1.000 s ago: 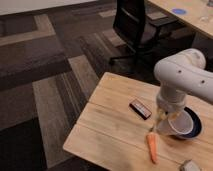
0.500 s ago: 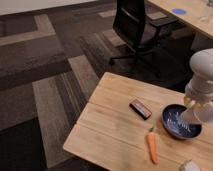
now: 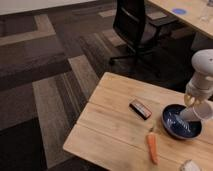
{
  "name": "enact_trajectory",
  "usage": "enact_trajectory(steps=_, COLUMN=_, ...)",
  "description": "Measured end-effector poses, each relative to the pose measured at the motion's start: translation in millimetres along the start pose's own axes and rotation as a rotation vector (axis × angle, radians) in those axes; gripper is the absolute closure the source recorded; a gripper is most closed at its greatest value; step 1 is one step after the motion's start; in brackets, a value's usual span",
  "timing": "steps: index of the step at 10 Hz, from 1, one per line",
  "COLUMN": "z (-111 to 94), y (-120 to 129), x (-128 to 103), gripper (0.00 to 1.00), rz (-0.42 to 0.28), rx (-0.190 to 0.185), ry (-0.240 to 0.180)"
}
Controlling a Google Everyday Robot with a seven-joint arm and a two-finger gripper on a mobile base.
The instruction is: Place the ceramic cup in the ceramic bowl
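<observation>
Since 1 second ago the arm has swung to the right edge of the table (image 3: 115,125), and the gripper (image 3: 194,101) now hangs over the right side of the ceramic bowl (image 3: 175,125). The ceramic cup (image 3: 191,114) is the white shape just below it, above the bowl and leaning. I cannot tell whether the gripper clasps the cup or has let it go. The cup should rest on the bowl's floor before a gentle release, then the arm should rise straight up
</observation>
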Motion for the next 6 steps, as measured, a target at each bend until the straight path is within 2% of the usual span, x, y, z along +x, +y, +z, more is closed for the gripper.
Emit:
enact_trajectory(steps=1, z=4.1, y=2.6, x=-1.0, gripper=0.98, rz=-0.010, rx=0.018, ry=0.003)
enact_trajectory(steps=2, z=12.7, y=15.6, x=1.6, gripper=0.98, rz=-0.036, rx=0.033, ry=0.012)
enact_trajectory(steps=4, z=22.9, y=39.7, x=13.1, gripper=0.98, rz=-0.081, rx=0.024, ry=0.023)
enact_trajectory(steps=6, z=27.4, y=48.2, x=22.2, gripper=0.98, rz=-0.102, rx=0.025, ry=0.026)
